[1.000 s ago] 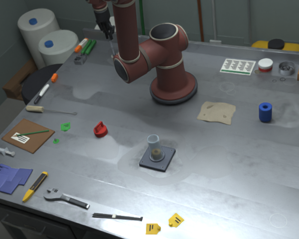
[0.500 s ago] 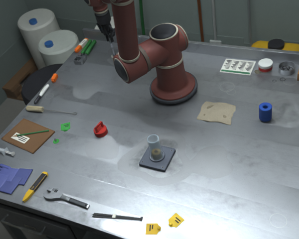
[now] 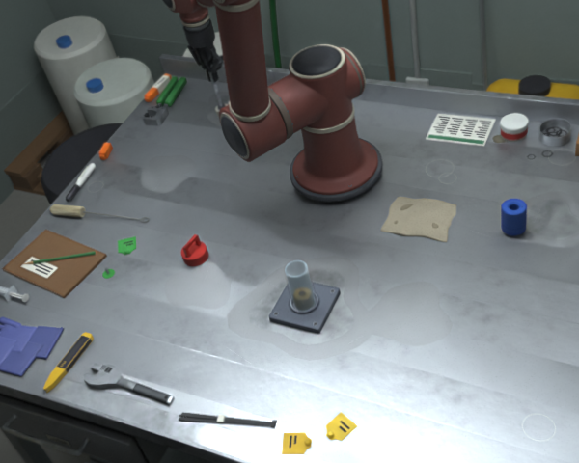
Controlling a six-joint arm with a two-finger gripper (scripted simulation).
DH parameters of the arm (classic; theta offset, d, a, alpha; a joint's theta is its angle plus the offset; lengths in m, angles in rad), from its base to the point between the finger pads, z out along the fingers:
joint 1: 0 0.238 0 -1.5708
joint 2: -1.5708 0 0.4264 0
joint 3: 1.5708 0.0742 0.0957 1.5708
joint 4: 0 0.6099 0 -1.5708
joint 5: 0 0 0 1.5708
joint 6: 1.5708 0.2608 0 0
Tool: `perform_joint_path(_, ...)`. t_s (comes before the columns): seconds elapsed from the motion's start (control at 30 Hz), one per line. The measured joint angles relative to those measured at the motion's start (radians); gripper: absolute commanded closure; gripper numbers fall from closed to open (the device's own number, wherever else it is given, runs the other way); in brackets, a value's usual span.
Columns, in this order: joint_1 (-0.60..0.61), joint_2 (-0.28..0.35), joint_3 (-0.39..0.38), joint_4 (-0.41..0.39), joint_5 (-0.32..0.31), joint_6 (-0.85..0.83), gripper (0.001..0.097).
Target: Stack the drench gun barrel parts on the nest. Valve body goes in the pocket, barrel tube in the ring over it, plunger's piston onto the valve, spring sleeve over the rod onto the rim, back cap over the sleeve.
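The clear barrel tube (image 3: 298,284) stands in the ring of the grey nest (image 3: 305,307), with the tan valve body (image 3: 303,297) inside it at the bottom. At the far left of the bench the plunger (image 3: 216,95) stands on its piston behind the arm, and my gripper (image 3: 213,75) is closed on the top of its thin rod. The piston is mostly hidden by the arm. The blue spring sleeve (image 3: 513,217) stands upright on the right side. The red back cap (image 3: 194,250) lies left of the nest.
Two white drums (image 3: 91,75) stand off the far-left corner. The arm's base (image 3: 336,164) sits mid-bench behind the nest. A tan cloth (image 3: 419,217) lies right of it. Pliers (image 3: 163,99), a marker, a brush, a clipboard and a wrench line the left and near edges.
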Motion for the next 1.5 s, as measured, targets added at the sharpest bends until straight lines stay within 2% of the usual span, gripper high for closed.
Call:
perform_joint_path(0.1,0.000,0.000,0.000,0.000,0.000,0.000,0.0901)
perform_joint_path(0.53,0.000,-0.002,0.000,0.000,0.002,0.000,0.0901)
perform_joint_path(0.83,0.000,-0.037,-0.018,0.000,0.054,0.000,0.0901)
perform_joint_path(1.1,0.000,-0.045,-0.021,0.000,0.068,0.000,0.0901)
perform_joint_path(1.23,0.000,-0.071,-0.039,0.000,0.114,0.000,0.0901)
perform_joint_path(1.5,0.000,-0.140,-0.119,0.000,0.256,0.000,0.0901)
